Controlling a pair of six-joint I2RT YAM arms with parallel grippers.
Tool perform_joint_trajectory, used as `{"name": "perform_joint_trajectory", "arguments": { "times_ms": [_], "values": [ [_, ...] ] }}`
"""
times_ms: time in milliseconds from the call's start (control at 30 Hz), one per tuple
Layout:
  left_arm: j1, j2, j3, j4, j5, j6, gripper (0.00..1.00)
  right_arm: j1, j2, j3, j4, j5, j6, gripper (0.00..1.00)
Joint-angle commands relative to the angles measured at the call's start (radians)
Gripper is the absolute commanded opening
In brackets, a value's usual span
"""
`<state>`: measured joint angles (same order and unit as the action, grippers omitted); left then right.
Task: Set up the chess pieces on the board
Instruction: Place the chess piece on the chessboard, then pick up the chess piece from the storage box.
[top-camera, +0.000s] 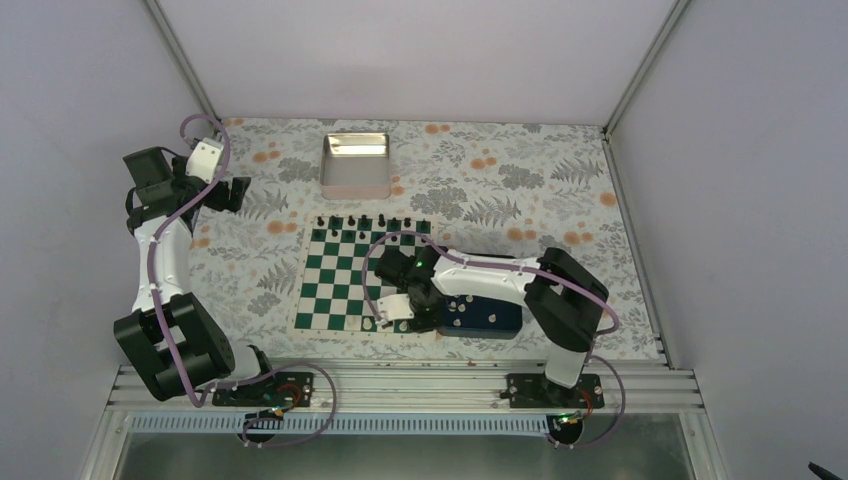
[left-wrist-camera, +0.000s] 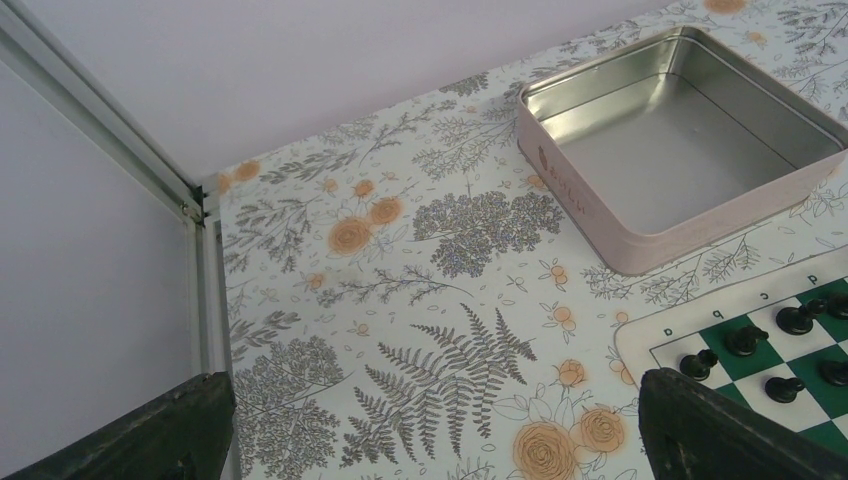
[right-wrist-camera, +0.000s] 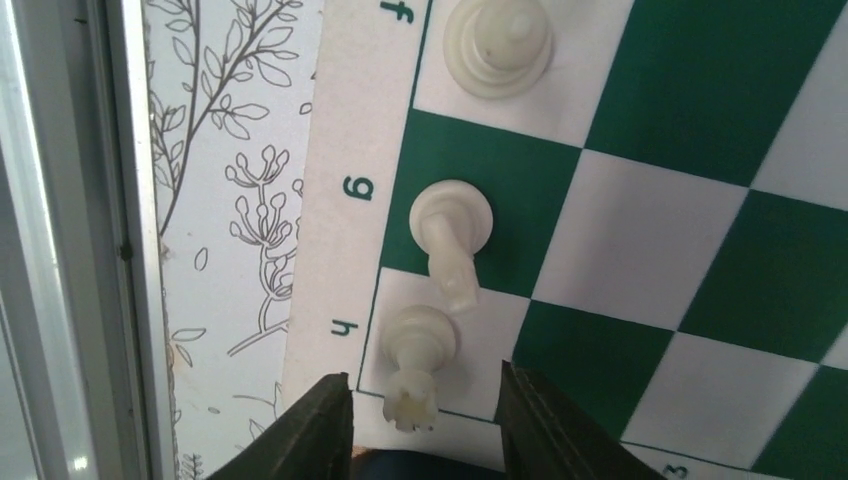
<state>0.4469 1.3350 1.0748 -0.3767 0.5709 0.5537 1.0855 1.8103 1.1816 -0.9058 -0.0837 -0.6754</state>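
Cream plastic rook (right-wrist-camera: 415, 365) between parted right fingers (right-wrist-camera: 320, 430) on checkered board (right-wrist-camera: 700, 100)

Robot lab, prob. a test cell: two arms (top-camera: 165, 265) bolted side by side to an alu rail (top-camera: 400, 385) at the table's (top-camera: 560, 190) near edge. Plain white panels (top-camera: 420, 50) w/ alu posts (top-camera: 180, 55) box the table in on three sides. Printed floral cover on the tabletop.

The board (right-wrist-camera: 345, 120) has green letters f, g and h on its white edge, and a 3. The word on the tin (left-wrist-camera: 585, 200) is too faint to read.
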Motion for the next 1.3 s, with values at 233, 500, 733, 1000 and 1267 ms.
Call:
{"name": "perform_joint_trajectory", "arguments": {
  "times_ms": [233,500,733,1000,1267],
  "values": [
    [-0.006,0.001,0.017,0.006,0.009,-0.011,1.0,-0.198,-0.288,-0.004,-0.08,0.054,-0.021,0.44],
    [-0.024,0.0,0.017,0.016,0.0,-0.022,1.0,-0.358,-0.316,-0.098,-0.013,0.063,-0.063,0.44],
    [-0.031,0.001,0.015,0.018,-0.007,-0.022,1.0,-0.442,-0.259,-0.137,0.052,0.06,-0.072,0.4],
    [-0.031,-0.002,0.009,0.021,-0.011,-0.022,1.0,-0.468,-0.198,-0.128,0.082,0.052,-0.083,0.39],
    [-0.031,-0.002,-0.001,0.02,-0.029,-0.007,1.0,-0.47,-0.156,-0.105,0.064,0.005,-0.087,0.33]
  ]
}}
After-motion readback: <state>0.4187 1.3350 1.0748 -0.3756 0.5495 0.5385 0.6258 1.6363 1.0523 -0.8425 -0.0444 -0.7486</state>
